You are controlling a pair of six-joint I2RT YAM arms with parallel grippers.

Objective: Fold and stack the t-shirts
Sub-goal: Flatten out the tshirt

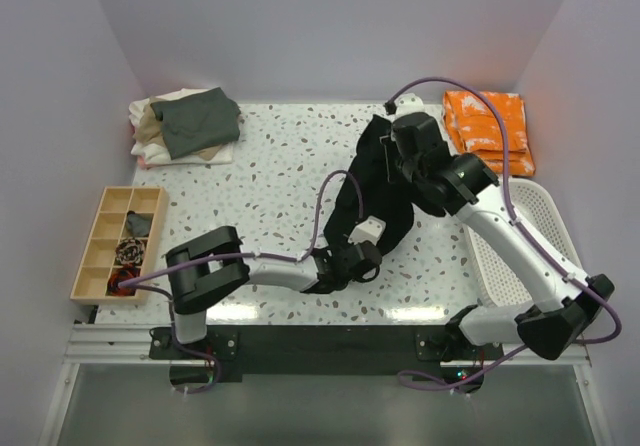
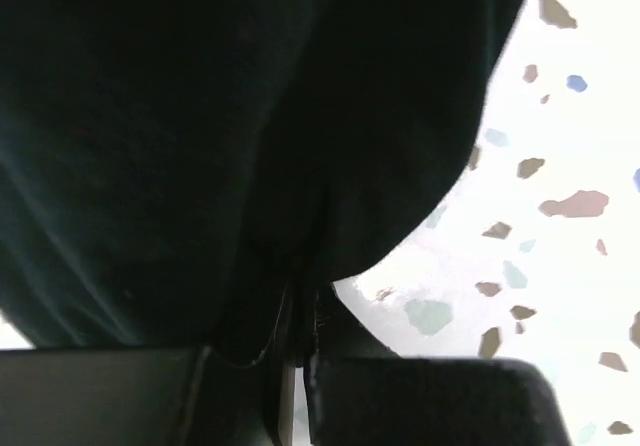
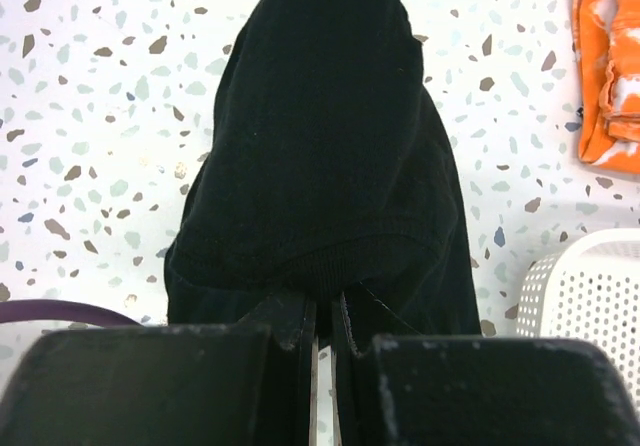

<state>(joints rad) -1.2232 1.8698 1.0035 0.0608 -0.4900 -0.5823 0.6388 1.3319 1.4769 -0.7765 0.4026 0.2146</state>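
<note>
A black t-shirt (image 1: 375,181) hangs stretched between my two grippers over the middle of the speckled table. My right gripper (image 1: 393,144) is shut on its far end, with the ribbed hem pinched between the jaws (image 3: 325,311). Nearer the bases, my left gripper (image 1: 350,262) is shut on the shirt's near end. In the left wrist view the black t-shirt (image 2: 200,146) fills most of the picture and a fold is clamped in the jaws (image 2: 300,316). A stack of folded grey-green, tan and cream t-shirts (image 1: 188,124) lies at the back left corner.
Folded orange cloths (image 1: 488,126) lie at the back right. A white perforated basket (image 1: 525,231) stands along the right edge under the right arm. A wooden compartment tray (image 1: 110,246) with small items sits at the left edge.
</note>
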